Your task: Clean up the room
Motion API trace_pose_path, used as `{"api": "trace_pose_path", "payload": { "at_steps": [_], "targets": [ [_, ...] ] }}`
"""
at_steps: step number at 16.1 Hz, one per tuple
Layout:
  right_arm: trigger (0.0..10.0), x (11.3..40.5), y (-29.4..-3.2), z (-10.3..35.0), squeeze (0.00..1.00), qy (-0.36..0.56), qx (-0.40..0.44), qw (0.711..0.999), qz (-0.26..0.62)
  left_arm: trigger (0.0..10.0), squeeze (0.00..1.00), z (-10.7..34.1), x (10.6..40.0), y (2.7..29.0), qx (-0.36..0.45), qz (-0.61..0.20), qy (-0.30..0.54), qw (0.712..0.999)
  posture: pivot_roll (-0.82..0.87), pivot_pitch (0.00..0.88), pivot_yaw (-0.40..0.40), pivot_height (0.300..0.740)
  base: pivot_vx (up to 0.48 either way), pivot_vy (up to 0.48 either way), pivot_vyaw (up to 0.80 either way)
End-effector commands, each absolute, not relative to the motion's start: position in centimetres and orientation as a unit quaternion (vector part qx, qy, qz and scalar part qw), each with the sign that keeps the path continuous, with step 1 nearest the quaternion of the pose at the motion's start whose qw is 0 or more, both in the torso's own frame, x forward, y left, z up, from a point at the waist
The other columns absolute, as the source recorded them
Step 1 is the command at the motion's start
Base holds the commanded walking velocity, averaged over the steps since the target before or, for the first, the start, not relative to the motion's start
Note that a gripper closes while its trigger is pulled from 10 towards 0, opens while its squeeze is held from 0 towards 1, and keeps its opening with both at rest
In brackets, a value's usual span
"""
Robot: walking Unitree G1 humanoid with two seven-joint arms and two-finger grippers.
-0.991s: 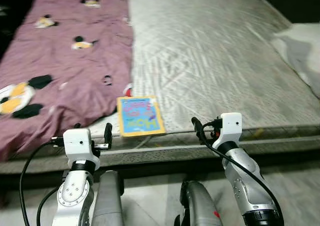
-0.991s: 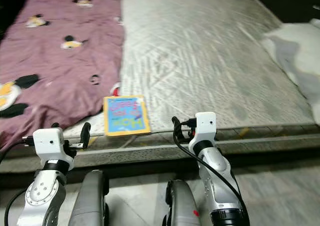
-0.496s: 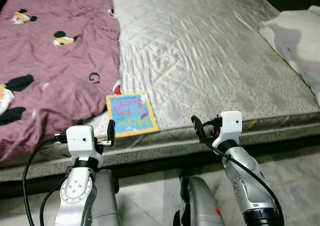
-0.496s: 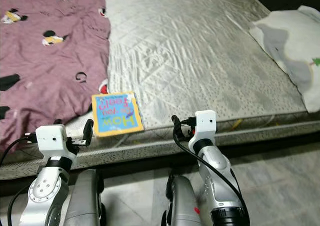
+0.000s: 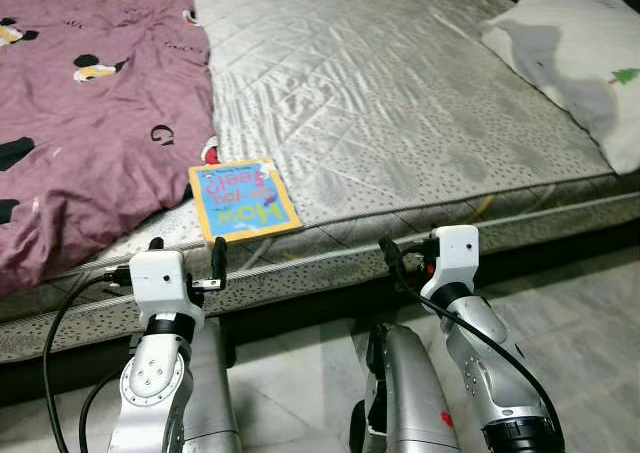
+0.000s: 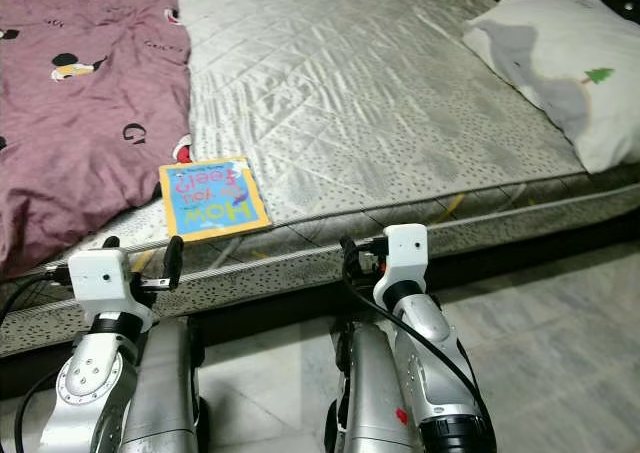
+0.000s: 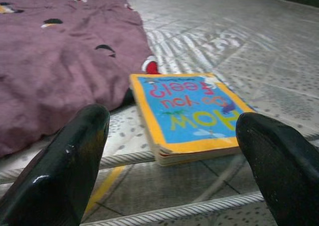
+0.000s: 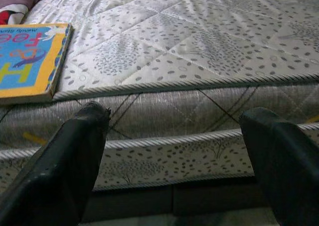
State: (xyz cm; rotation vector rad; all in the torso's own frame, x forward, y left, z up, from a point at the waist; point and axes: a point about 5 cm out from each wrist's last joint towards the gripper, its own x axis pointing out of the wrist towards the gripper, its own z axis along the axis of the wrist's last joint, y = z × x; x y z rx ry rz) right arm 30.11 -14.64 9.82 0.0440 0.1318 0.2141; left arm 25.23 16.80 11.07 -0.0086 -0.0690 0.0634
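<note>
A blue picture book with a yellow border (image 5: 242, 198) lies flat near the front edge of the grey quilted mattress (image 5: 380, 103), next to the purple blanket (image 5: 80, 103). My left gripper (image 7: 174, 186) is open and empty, held just before the mattress edge with the book (image 7: 187, 113) straight ahead of its fingers. My right gripper (image 8: 174, 161) is also open and empty, facing the mattress side, with the book (image 8: 30, 59) off to one side. In the head views the left gripper (image 5: 185, 263) and right gripper (image 5: 400, 258) sit low in front of the bed.
A white pillow (image 5: 580, 58) with a small green tree print lies at the mattress's right end. The purple blanket with cartoon prints covers the left part of the bed. Grey tiled floor (image 5: 580, 313) runs below the bed edge.
The camera has shifted: the bed now sits higher and further left in view, and more of the pillow and floor show. Both grippers have moved lower.
</note>
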Motion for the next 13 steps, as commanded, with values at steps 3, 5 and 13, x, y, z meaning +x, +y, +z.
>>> {"api": "trace_pose_path", "payload": {
  "at_steps": [3, 5, 13],
  "targets": [
    [10.0, 30.32, -14.39, 10.03, 0.0, 0.059, 0.019, 0.992, 0.114, 10.0, 0.0, 11.09, 25.25, 17.0, -0.007, 0.036, -0.037, 0.999, -0.01, 0.187, -0.059, 0.49, 0.0, 0.0, 0.52],
    [10.0, 30.34, -14.42, 10.0, 0.0, 0.06, 0.023, 0.992, 0.113, 10.0, 0.0, 11.12, 25.26, 16.97, -0.01, 0.034, -0.037, 0.999, -0.01, 0.187, -0.058, 0.49, 0.0, 0.0, 0.0],
    [10.0, 30.42, -14.31, 9.8, 0.0, 0.063, 0.024, 0.991, 0.115, 10.0, 0.0, 11.25, 25.3, 16.59, -0.019, 0.015, -0.043, 0.999, -0.01, 0.182, -0.054, 0.49, 0.092, 0.0, 0.0]
  ]
}}
